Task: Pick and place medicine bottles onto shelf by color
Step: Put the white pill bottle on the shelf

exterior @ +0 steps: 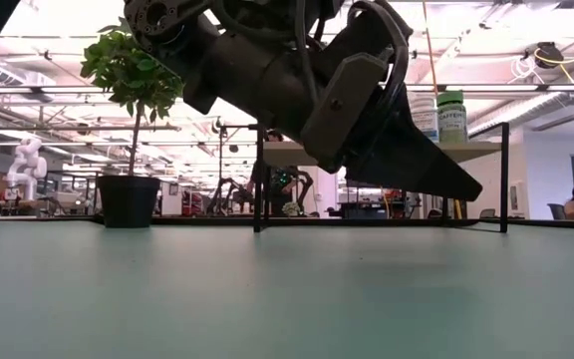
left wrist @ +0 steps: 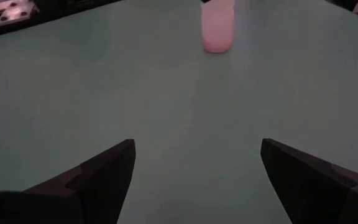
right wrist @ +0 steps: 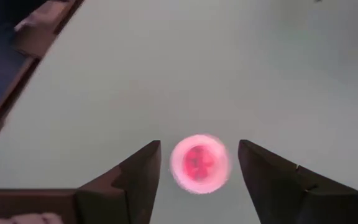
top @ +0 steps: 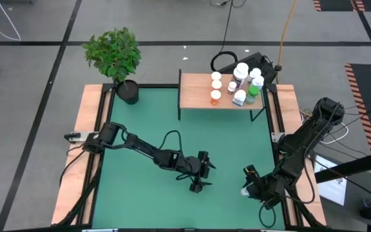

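The right tool point(right wrist: 199, 163) straddles, without contact, a small white-capped pill bottle point(right wrist: 199, 163) at the green bench's point(top: 172, 129) five o'clock; the left tool point(top: 201, 175) waits wide over mid-table.

My left gripper point(top: 201, 173) hangs over mid-table point(top: 153, 122), fingers spread wide. At four o'clock my right gripper point(top: 248, 187) sits over a white-topped bottle point(top: 245, 191) by the table's right edge. At one o'clock, the shelf point(top: 195, 93) carries a cluster of bottles point(top: 237, 84); a potted plant point(top: 116, 58) stands at eleven.
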`<action>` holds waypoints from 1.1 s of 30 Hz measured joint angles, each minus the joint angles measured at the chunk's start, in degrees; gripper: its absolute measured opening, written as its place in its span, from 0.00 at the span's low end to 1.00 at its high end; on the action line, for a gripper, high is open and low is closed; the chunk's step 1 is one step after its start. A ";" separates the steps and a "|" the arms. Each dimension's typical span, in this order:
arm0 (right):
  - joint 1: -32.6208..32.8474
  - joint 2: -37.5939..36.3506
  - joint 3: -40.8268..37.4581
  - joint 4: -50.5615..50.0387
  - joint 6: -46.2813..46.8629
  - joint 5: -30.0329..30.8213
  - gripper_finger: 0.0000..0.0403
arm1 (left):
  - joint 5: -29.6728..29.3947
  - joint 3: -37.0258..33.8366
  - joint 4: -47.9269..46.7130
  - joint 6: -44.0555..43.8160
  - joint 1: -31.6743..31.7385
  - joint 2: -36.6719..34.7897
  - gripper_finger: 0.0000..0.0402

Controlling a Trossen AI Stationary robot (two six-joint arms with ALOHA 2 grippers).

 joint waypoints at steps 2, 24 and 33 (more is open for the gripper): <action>-0.55 0.61 0.00 0.08 -0.42 -1.34 0.49 | 0.00 0.00 -0.28 0.00 0.00 0.00 0.87; -14.23 2.58 6.92 0.44 -1.26 -8.52 0.34 | -12.90 0.22 -27.06 -17.46 -0.73 -3.26 0.87; -30.12 2.71 27.65 -18.61 -11.06 -9.40 0.33 | -17.26 -1.19 -28.49 -20.61 -2.09 -3.97 0.87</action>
